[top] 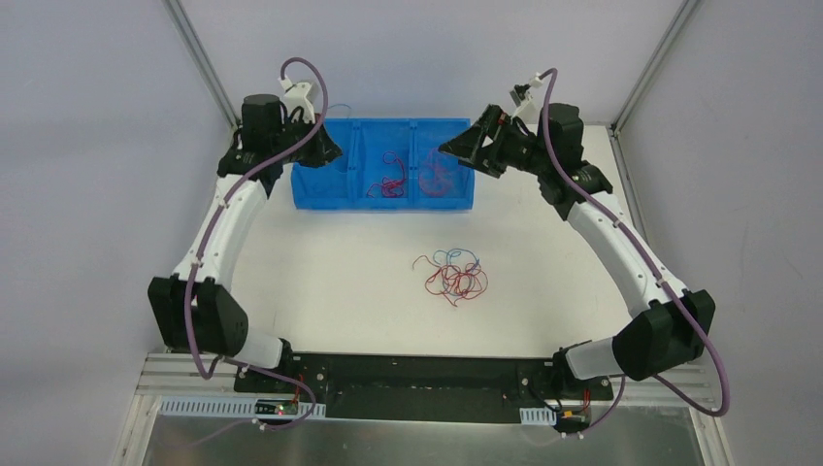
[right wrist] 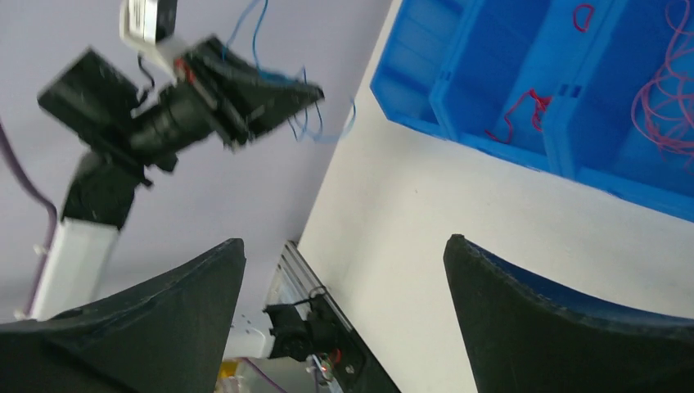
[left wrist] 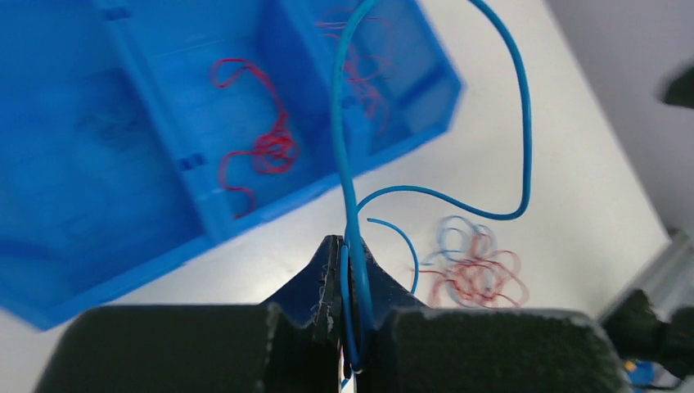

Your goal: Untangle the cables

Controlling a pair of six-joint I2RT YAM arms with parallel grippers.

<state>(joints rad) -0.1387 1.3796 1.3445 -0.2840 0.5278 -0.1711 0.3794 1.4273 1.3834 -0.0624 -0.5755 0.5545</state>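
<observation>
A tangle of red and blue cables (top: 456, 277) lies on the white table; it also shows blurred in the left wrist view (left wrist: 475, 266). My left gripper (left wrist: 350, 246) is shut on a blue cable (left wrist: 520, 123) that loops up and away from the jaws. In the top view the left gripper (top: 330, 146) hangs over the left end of the blue bin (top: 311, 199). My right gripper (top: 451, 148) is open and empty above the bin's right end; its fingers (right wrist: 524, 303) show wide apart.
The blue bin has three compartments; the middle one holds red cables (top: 391, 180) and the right one a red coil (top: 434, 178). Grey walls stand on both sides. A metal rail (top: 408, 374) runs along the near edge.
</observation>
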